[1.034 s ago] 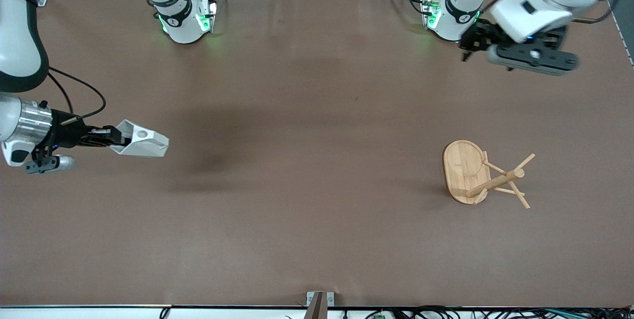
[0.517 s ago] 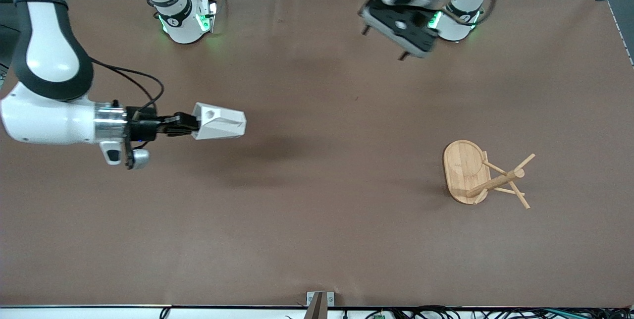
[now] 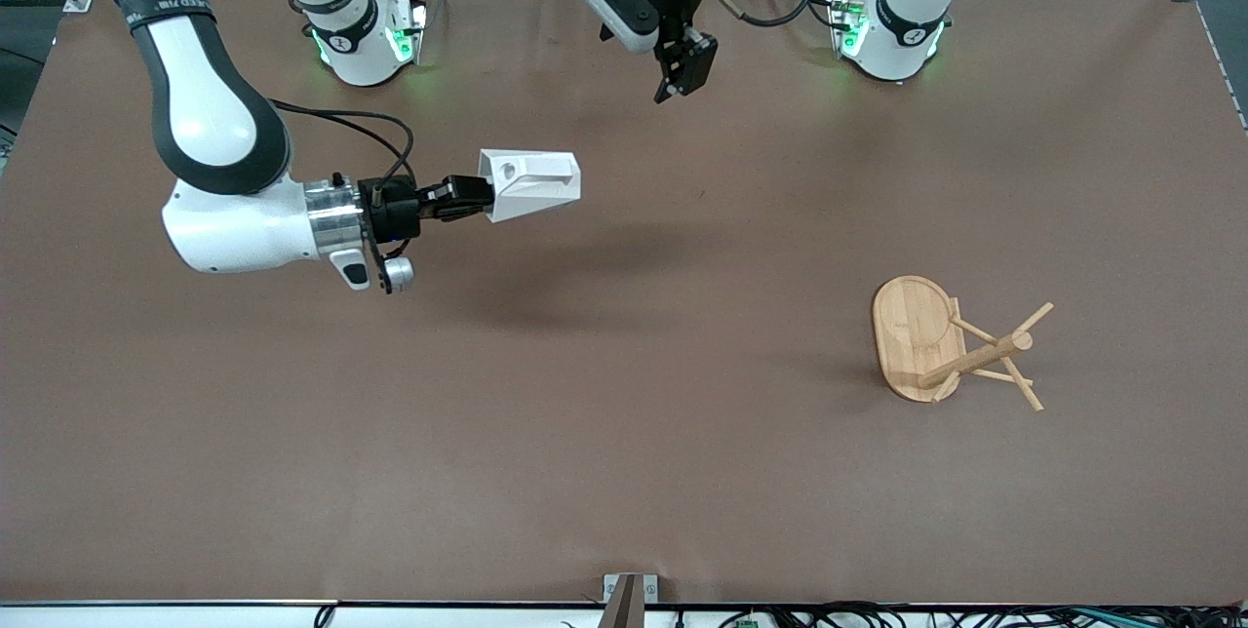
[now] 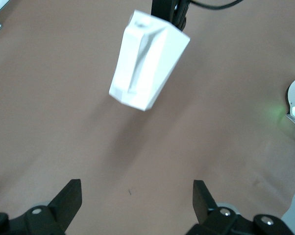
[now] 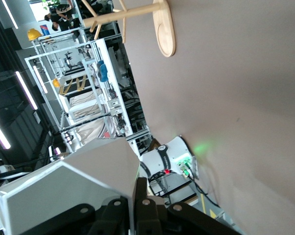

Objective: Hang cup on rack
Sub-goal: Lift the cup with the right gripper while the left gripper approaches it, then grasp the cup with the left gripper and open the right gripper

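Since the earlier frames the right arm has swung in from its end of the tabletop (image 3: 624, 472), carrying the white faceted cup (image 3: 531, 182) toward the middle, and the left arm has swept across from its own end to hang over the strip of tabletop between the two robot bases. In the front view the right gripper (image 3: 466, 198) is clamped on the wall of the cup at its open rim; the cup sticks straight out from the gripper, lying on its side in the air over the bare brown tabletop, with its shadow on the surface below it. The right wrist view shows the cup (image 5: 69, 188) filling the space directly ahead of the black fingers (image 5: 142, 208), which close on it. The left gripper (image 3: 682, 72) points down over the tabletop near the bases, and the left wrist view shows its two fingers (image 4: 69, 198) spread well apart with nothing between them; the held cup (image 4: 148, 59) appears in that view farther off, well clear of those fingers. The bamboo rack (image 3: 951, 345) stands on its oval base toward the left arm's end of the tabletop, nearer to the front camera than either gripper, its post and thin pegs bare. Cup and rack are well apart.
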Controlling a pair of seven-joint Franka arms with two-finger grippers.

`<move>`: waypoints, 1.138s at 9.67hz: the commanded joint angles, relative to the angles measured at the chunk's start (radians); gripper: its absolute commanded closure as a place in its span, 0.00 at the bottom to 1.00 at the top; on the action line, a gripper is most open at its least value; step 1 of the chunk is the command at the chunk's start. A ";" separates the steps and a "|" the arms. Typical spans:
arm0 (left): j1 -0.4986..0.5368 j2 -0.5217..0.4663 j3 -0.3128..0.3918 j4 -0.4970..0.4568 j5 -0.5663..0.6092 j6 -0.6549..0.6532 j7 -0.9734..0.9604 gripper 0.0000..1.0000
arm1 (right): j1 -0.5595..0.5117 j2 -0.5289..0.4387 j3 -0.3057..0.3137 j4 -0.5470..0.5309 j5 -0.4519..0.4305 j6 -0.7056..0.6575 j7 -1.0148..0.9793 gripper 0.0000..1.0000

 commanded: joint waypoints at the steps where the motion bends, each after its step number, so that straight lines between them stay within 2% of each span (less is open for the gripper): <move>1: -0.029 0.050 -0.002 0.018 0.025 -0.003 0.030 0.00 | -0.017 -0.028 0.048 -0.052 0.043 0.002 -0.008 1.00; 3: -0.035 0.092 -0.004 0.015 0.025 0.032 0.045 0.00 | -0.013 -0.066 0.070 -0.073 0.118 0.002 -0.008 1.00; 6: -0.038 0.127 -0.004 0.000 0.027 0.106 0.122 0.00 | -0.014 -0.088 0.084 -0.103 0.130 0.000 -0.039 1.00; 11: -0.032 0.154 -0.004 -0.014 0.012 0.109 0.203 0.00 | -0.011 -0.109 0.099 -0.119 0.162 0.008 -0.047 1.00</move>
